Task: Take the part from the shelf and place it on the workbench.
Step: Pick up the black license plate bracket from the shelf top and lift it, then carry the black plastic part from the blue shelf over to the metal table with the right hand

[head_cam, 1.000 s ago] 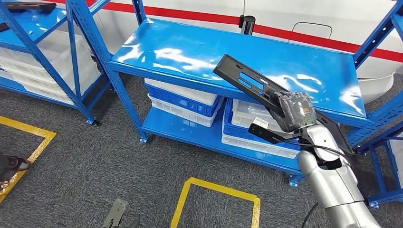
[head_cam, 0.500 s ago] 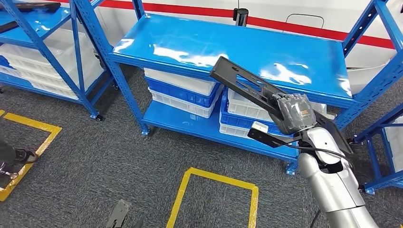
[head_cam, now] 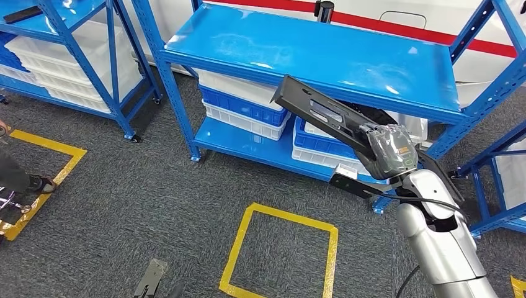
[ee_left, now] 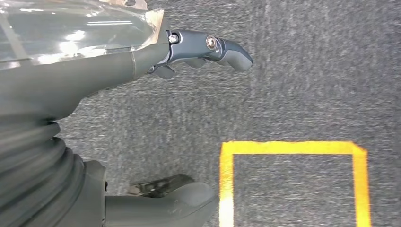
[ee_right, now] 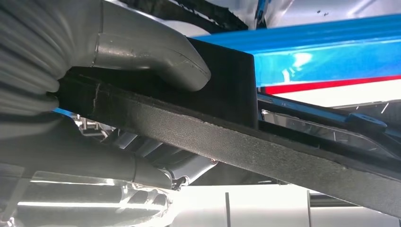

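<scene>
While the right hand (head_cam: 387, 149) grips the black part (head_cam: 322, 115), left fingers (ee_left: 208, 47) hang apart, empty.

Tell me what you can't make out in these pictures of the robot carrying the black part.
- Right hand fingers, head view: hidden behind the hand's back and the part.
- Part's full shape, right wrist view: cut off by the frame edges and covered by the thumb.
- Bins contents, head view: hidden under the blue shelf.
- Person at the left edge, head view: cut off by the frame.
- Left hand, left wrist view: holds nothing.
</scene>
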Tool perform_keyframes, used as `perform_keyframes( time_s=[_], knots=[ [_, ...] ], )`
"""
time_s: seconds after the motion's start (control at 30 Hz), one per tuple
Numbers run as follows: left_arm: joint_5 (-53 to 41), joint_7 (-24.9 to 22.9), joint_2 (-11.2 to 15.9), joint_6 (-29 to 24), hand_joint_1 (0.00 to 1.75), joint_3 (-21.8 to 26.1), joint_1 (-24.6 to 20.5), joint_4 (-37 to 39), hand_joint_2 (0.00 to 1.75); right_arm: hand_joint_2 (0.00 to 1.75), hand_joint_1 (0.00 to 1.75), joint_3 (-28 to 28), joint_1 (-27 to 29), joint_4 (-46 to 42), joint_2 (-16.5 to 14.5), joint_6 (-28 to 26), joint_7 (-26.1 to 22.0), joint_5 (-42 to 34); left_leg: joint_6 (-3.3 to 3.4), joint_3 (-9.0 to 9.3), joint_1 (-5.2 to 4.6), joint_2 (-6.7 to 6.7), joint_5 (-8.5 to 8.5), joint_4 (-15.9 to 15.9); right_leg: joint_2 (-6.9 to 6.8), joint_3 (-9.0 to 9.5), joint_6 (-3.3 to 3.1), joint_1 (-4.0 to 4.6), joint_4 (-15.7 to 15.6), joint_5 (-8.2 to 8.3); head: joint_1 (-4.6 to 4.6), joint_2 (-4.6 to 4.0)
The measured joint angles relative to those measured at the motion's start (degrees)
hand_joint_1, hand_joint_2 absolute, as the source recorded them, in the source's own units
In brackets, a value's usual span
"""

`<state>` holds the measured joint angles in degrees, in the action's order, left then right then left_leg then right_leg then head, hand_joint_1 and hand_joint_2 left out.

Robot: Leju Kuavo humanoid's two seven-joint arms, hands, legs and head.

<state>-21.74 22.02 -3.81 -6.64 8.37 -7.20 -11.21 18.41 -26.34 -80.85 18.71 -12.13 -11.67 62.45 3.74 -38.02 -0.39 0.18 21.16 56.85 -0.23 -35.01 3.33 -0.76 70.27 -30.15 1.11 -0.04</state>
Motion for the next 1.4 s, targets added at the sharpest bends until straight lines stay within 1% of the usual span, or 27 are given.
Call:
perform_keyframes(
  time_s=[0.07, 0.1, 0.13, 0.2, 0.27, 0.33, 0.37, 0.4, 0.43, 0.47, 0.53, 0.6, 0.63, 0.7, 0.77, 0.87, 0.9, 0.93, 0.97, 1.03, 1.1, 1.13, 1.2, 1.23, 1.27, 1.37, 1.4],
  knots=[
    [-0.28, 0.07, -0.04, 0.11, 0.0, 0.0, 0.04, -0.01, 1.75, 1.75, 1.66, -0.01, -0.13, 0.0, 0.09, -0.06, 0.15, 0.1, -0.5, -1.39, -0.22, -0.11, -1.33, 0.3, 0.09, 6.57, -0.31, 0.29, -9.15, -0.21, 0.01, 0.0],
    [-0.4, 0.1, -0.05, 0.1, 0.0, 0.01, 0.07, -0.01, 1.75, 1.75, 1.66, -0.03, -0.19, 0.02, 0.13, -0.1, 0.23, 0.13, -0.78, -1.76, -0.34, -0.15, -2.01, 0.34, 0.17, 8.5, -0.74, 0.47, -12.47, -0.93, 0.06, 0.0],
    [-0.45, 0.13, -0.05, 0.07, 0.0, 0.01, 0.11, -0.01, 1.75, 1.75, 1.66, -0.04, -0.26, 0.05, 0.17, -0.15, 0.29, 0.15, -1.01, -1.99, -0.45, -0.18, -2.67, 0.29, 0.26, 9.38, -1.18, 0.67, -14.34, -1.51, 0.12, 0.0],
    [-0.52, 0.16, 0.03, -0.01, 0.0, 0.05, 0.26, 0.0, 1.75, 1.75, 1.66, -0.05, -0.28, 0.22, 0.21, -0.18, 0.31, 0.11, -1.47, -2.34, -0.41, -0.31, -3.35, 0.28, 0.19, 8.54, -1.86, 0.27, -14.43, -0.98, 0.26, 0.0],
    [-0.69, 0.14, 0.16, 0.0, 0.0, 0.13, 0.41, 0.0, 1.75, 1.75, 1.66, 0.02, -0.29, 0.45, 0.14, -0.18, 0.3, 0.06, -2.16, -3.28, -0.18, -0.44, 0.17, 2.81, -0.07, 7.62, -2.88, -0.33, -14.23, 0.23, 0.4, 0.0],
    [-0.85, 0.08, 0.21, 0.02, 0.0, 0.24, 0.45, 0.0, 1.75, 1.75, 1.66, 0.06, -0.33, 0.57, 0.04, -0.18, 0.3, -0.04, -2.91, -4.88, 0.19, -0.41, 6.88, 9.74, -0.18, 6.23, -3.58, -0.39, -14.12, 1.77, 0.56, 0.0],
    [-0.92, 0.06, 0.22, 0.05, 0.0, 0.28, 0.44, 0.0, 1.75, 1.75, 1.66, 0.06, -0.31, 0.57, 0.02, -0.19, 0.3, -0.08, -3.17, -5.59, 0.37, -0.39, 9.16, 13.84, -0.19, 5.37, -3.62, -0.35, -14.05, 2.54, 0.62, 0.0],
    [-0.97, 0.04, 0.23, 0.1, 0.0, 0.3, 0.45, 0.0, 1.75, 1.75, 1.66, 0.06, -0.25, 0.58, 0.02, -0.2, 0.3, -0.11, -3.35, -5.82, 0.56, -0.37, 9.98, 17.07, -0.19, 4.37, -3.53, -0.32, -13.93, 3.27, 0.63, 0.0],
    [-1.03, 0.03, 0.25, 0.14, 0.0, 0.32, 0.46, 0.0, 1.75, 1.75, 1.66, 0.06, -0.19, 0.6, 0.02, -0.21, 0.3, -0.12, -3.45, -5.24, 0.73, -0.36, 9.41, 18.62, -0.19, 3.38, -3.4, -0.32, -13.77, 3.92, 0.65, 0.0],
    [-1.04, 0.02, 0.27, 0.13, 0.0, 0.37, 0.46, 0.0, 1.75, 1.75, 1.66, 0.04, -0.13, 0.61, 0.01, -0.24, 0.3, -0.2, -3.44, -3.61, 0.88, -0.36, 7.99, 17.86, -0.18, 2.48, -3.23, -0.33, -13.57, 4.47, 0.65, 0.0],
    [-0.99, -0.01, 0.3, 0.03, 0.0, 0.63, 0.45, 0.0, 1.75, 1.75, 1.66, -0.04, -0.06, 0.61, 0.0, -0.28, 0.3, -0.78, -3.14, 2.3, 1.0, -0.42, 6.31, 11.12, -0.16, 1.1, -2.78, -0.27, -13.14, 5.33, 0.67, 0.0],
    [-0.96, 0.05, 0.34, -0.03, 0.0, 0.97, 0.44, 0.0, 1.75, 1.75, 1.66, -0.27, -0.15, 0.61, -0.01, -0.3, 0.27, -1.74, -2.7, 7.47, 0.82, -0.56, 7.37, 3.67, -0.23, 0.38, -2.09, -0.1, -12.92, 6.15, 0.58, 0.0],
    [-0.98, 0.11, 0.35, -0.03, 0.0, 1.1, 0.45, 0.0, 1.75, 1.75, 1.66, -0.4, -0.26, 0.61, -0.04, -0.3, 0.22, -2.09, -2.48, 8.54, 0.63, -0.6, 8.05, 1.68, -0.29, 0.1, -1.67, -0.08, -12.94, 6.63, 0.56, 0.0],
    [-1.04, 0.2, 0.32, -0.04, 0.0, 1.26, 0.53, 0.01, 1.75, 1.75, 1.66, -0.58, -0.48, 0.63, -0.08, -0.32, 0.1, -2.35, -1.65, 8.2, 0.45, -0.46, 7.52, 0.67, -0.33, -0.48, -0.78, -0.04, -12.96, 7.45, 0.49, 0.0],
    [-1.08, 0.23, 0.28, -0.08, 0.0, 1.38, 0.62, 0.01, 1.75, 1.75, 1.66, -0.71, -0.53, 0.67, -0.06, -0.32, 0.05, -2.34, -0.38, 6.96, 0.46, -0.2, 5.98, 0.19, -0.15, -1.94, -0.85, 0.1, -11.01, 5.41, 0.33, 0.0],
    [-1.03, 0.25, 0.31, -0.29, 0.0, 1.64, 0.66, 0.0, 1.75, 1.75, 1.66, -0.96, -0.52, 0.72, -0.05, -0.31, 0.17, -2.54, 0.53, 4.09, 0.22, -0.03, 3.49, 0.03, 0.02, -5.08, -1.76, 0.04, -0.84, -1.9, -0.04, 0.0],
    [-1.01, 0.25, 0.29, -0.37, 0.0, 1.72, 0.68, 0.0, 1.75, 1.75, 1.66, -0.99, -0.51, 0.75, -0.07, -0.31, 0.28, -2.56, 0.56, 3.08, 0.13, -0.02, 2.7, 0.06, 0.02, -5.54, -1.53, 0.02, 2.55, -3.06, -0.04, 0.0],
    [-0.98, 0.26, 0.26, -0.42, 0.0, 1.78, 0.7, 0.0, 1.75, 1.75, 1.66, -1.0, -0.5, 0.78, -0.07, -0.32, 0.46, -2.42, 0.53, 2.07, 0.07, 0.0, 1.92, 0.1, 0.02, -5.31, -1.01, 0.01, 4.58, -3.03, -0.05, 0.0],
    [-0.98, 0.28, 0.23, -0.44, 0.0, 1.8, 0.72, 0.0, 1.75, 1.75, 1.66, -1.0, -0.49, 0.8, -0.07, -0.36, 0.65, -2.15, 0.43, 1.06, 0.04, 0.02, 1.14, 0.13, 0.02, -4.06, -0.35, 0.01, 4.55, -1.93, -0.07, 0.0],
    [-0.99, 0.35, 0.17, -0.48, 0.0, 1.89, 0.72, 0.0, 1.75, 1.75, 1.66, -1.02, -0.57, 0.81, -0.07, -0.55, 1.05, -1.43, 0.08, -0.72, -0.02, 0.01, -0.4, 0.26, 0.02, 1.41, 0.37, 0.01, -1.45, 0.32, -0.06, 0.0],
    [-1.0, 0.38, 0.12, -0.56, 0.0, 2.18, 0.73, 0.0, 1.75, 1.75, 1.66, -1.11, -0.76, 0.8, -0.06, -0.87, 1.24, -1.11, -0.44, -1.84, -0.22, -0.04, -1.85, 0.35, 0.09, 7.69, -0.25, 0.34, -10.47, -0.39, 0.03, 0.0],
    [-1.04, 0.37, 0.11, -0.57, 0.0, 2.33, 0.74, 0.0, 1.75, 1.75, 1.66, -1.21, -0.86, 0.8, -0.05, -1.06, 1.28, -1.09, -0.71, -2.07, -0.31, -0.05, -2.52, 0.29, 0.19, 9.29, -0.73, 0.52, -13.33, -1.14, 0.09, 0.0],
    [-1.12, 0.35, 0.14, -0.56, 0.0, 2.55, 0.87, 0.0, 1.75, 1.75, 1.66, -1.44, -0.94, 0.81, -0.01, -1.41, 1.28, -1.05, -1.25, -2.37, -0.32, -0.13, -3.8, -0.07, 0.32, 9.01, -1.64, 0.43, -14.57, -1.01, 0.29, 0.0],
    [-1.18, 0.32, 0.2, -0.56, 0.0, 2.61, 0.98, 0.01, 1.75, 1.75, 1.66, -1.51, -0.97, 0.84, -0.01, -1.47, 1.28, -1.03, -1.56, -2.75, -0.25, -0.23, -3.43, 0.14, 0.28, 8.58, -2.1, 0.14, -14.56, -0.44, 0.26, 0.0],
    [-1.23, 0.28, 0.22, -0.55, 0.0, 2.65, 1.11, 0.01, 1.75, 1.75, 1.66, -1.54, -0.97, 0.86, -0.02, -1.49, 1.28, -1.04, -1.92, -3.28, -0.14, -0.32, -1.86, 1.08, 0.19, 8.03, -2.76, -0.16, -14.5, 0.28, 0.33, 0.0],
    [-1.47, 0.14, 0.19, -0.56, 0.0, 2.72, 1.27, 0.01, 1.75, 1.75, 1.66, -1.6, -0.92, 0.9, -0.06, -1.46, 1.14, -1.85, -3.05, -5.63, 0.51, -0.39, 7.55, 10.92, 0.05, 5.68, -3.75, -0.35, -14.27, 2.72, 0.63, 0.0],
    [-1.56, 0.1, 0.19, -0.55, 0.0, 2.73, 1.27, 0.01, 1.75, 1.75, 1.66, -1.64, -0.85, 0.9, -0.05, -1.41, 1.07, -2.23, -3.37, -6.11, 0.75, -0.38, 9.28, 14.91, 0.04, 4.74, -3.63, -0.33, -14.1, 3.39, 0.71, 0.0]
  ],
)
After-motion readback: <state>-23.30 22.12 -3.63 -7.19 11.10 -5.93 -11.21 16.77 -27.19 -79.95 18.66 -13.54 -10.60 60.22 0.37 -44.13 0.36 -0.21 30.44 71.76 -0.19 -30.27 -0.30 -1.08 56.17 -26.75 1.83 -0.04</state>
